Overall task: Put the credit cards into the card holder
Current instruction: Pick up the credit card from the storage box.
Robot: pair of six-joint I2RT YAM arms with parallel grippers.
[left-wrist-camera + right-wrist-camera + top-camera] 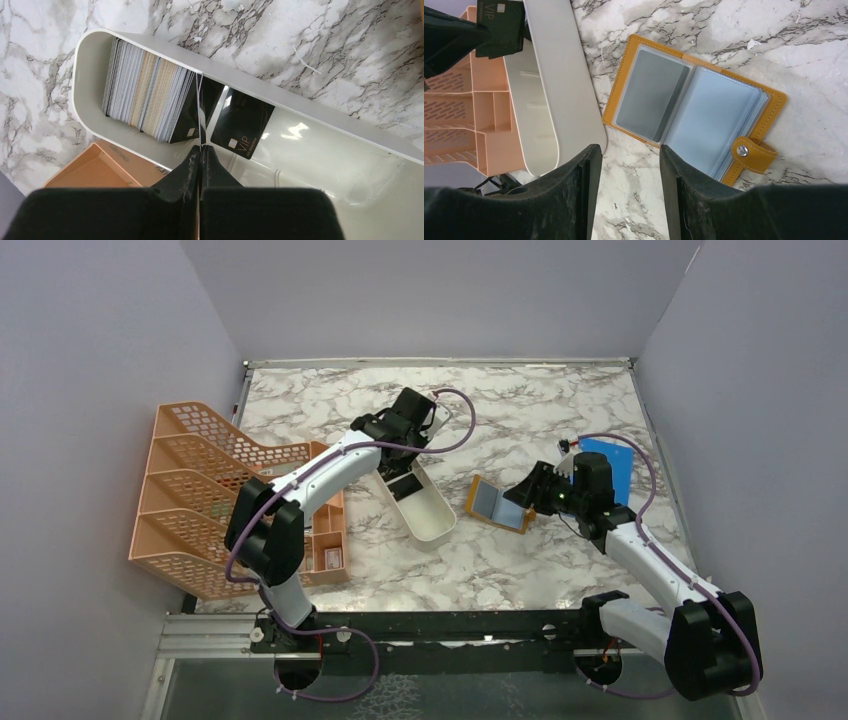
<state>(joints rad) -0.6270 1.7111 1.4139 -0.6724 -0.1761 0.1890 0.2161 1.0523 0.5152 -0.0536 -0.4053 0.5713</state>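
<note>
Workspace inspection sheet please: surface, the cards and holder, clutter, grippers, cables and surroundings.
Surface: marble-pattern table; small white fleck near the card holder.
Job's things: card stack on edge in the white tray; black VIP card beside it; card holder open flat, strap unsnapped.
Clutter: peach mesh rack left; blue sheet far right.
Grippers: left gripper shut on a credit card over the tray; right gripper open at the holder's edge.
Cables: purple cables along both arms; no snag seen.
Surroundings: grey walls on three sides; black rail at the near edge.
</note>
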